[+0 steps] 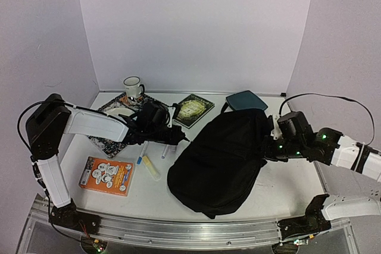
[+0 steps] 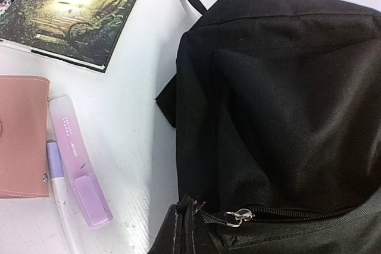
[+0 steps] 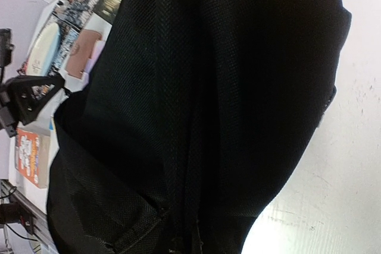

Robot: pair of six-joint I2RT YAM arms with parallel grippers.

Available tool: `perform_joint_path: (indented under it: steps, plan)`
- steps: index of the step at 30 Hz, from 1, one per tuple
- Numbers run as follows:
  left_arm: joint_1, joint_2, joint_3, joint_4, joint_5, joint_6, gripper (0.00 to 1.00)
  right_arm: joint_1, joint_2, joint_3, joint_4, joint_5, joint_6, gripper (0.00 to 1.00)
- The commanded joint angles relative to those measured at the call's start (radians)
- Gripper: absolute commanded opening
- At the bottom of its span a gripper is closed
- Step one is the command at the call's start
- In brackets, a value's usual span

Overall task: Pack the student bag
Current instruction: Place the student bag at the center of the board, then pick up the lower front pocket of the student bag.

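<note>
The student bag (image 1: 220,159), a large floppy black backpack, lies in the middle of the table. My left gripper (image 1: 181,138) is at its left edge, shut, with its black fingers running out of the bottom of the left wrist view. A silver zipper pull (image 2: 238,216) sits just right of those fingers on a closed zip. My right gripper (image 1: 269,146) is at the bag's right edge. Black cloth (image 3: 196,117) fills the right wrist view and gathers into a fold at the bottom, hiding the fingers.
Left of the bag lie a pink wallet (image 2: 22,135), a purple highlighter (image 2: 77,162), a yellow highlighter (image 1: 150,168) and an orange box (image 1: 108,175). Behind are a green book (image 1: 193,109), a patterned book (image 1: 116,120), a mug (image 1: 133,87) and a dark-teal pad (image 1: 246,100).
</note>
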Motion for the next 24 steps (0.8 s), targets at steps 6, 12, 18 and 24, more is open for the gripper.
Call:
perform_joint_path:
  steps: [6, 12, 18, 24]
  plan:
    - [0.011, -0.018, 0.086, -0.005, 0.023, 0.064, 0.09, -0.002, 0.030, 0.117, -0.220, 0.037, -0.114, 0.28]
    - [0.011, -0.112, 0.035, -0.007, 0.032, 0.022, 0.31, -0.002, 0.120, 0.249, -0.275, 0.053, -0.219, 0.40]
    - [0.013, -0.226, -0.046, -0.015, 0.064, -0.047, 0.61, -0.001, 0.264, 0.318, -0.262, 0.056, -0.299, 0.46]
    - [-0.002, -0.265, -0.102, -0.106, 0.080, -0.114, 0.65, -0.002, 0.419, 0.380, -0.231, 0.070, -0.377, 0.51]
